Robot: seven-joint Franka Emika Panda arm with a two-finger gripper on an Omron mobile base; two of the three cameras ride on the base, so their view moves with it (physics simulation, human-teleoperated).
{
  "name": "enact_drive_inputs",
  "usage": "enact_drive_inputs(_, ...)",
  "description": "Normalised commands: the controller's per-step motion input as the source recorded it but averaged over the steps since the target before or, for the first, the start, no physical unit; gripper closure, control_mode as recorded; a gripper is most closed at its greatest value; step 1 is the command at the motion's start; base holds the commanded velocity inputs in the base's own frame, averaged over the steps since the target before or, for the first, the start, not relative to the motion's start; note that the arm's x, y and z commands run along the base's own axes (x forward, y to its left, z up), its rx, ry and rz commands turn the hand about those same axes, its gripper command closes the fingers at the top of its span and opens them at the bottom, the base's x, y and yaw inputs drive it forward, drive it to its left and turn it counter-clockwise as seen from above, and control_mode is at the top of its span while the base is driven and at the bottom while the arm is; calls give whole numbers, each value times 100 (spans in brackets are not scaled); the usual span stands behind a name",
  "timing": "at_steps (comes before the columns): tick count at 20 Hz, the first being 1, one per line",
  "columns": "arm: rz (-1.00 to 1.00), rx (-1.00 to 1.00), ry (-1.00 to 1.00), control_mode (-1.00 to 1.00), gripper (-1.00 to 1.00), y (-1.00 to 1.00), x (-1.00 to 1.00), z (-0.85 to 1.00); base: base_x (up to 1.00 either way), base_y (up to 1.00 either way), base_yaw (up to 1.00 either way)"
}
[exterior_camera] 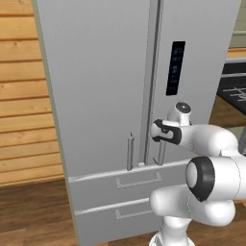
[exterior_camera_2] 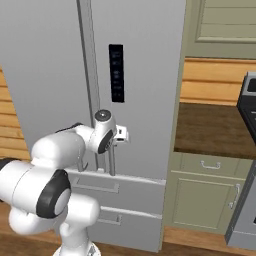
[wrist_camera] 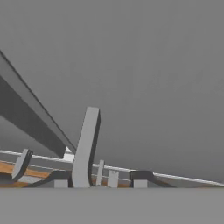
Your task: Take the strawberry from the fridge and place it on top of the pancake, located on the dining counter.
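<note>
Both fridge doors shut — gripper sits at the upper end of the right door's bar handle, fingers either side of it; clamped or not, can't tell.

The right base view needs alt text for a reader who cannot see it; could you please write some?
A white robot arm reaches its pincer to the vertical bar handle of the closed grey fridge, right door. Pale green cabinets under a wooden counter stand to the right.
</note>
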Motion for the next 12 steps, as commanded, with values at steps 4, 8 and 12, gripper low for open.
enact_drive_inputs(4, 1, 0, -7, -100, 100, -16, -20, -11, 0, 0, 0)
enact_drive_inputs(8, 3, 0, -6, -100, 100, -41, -40, -10, 0, 0, 0)
enact_drive_inputs(12, 2, 0, -5, -100, 100, -61, -53, -8, 0, 0, 0)
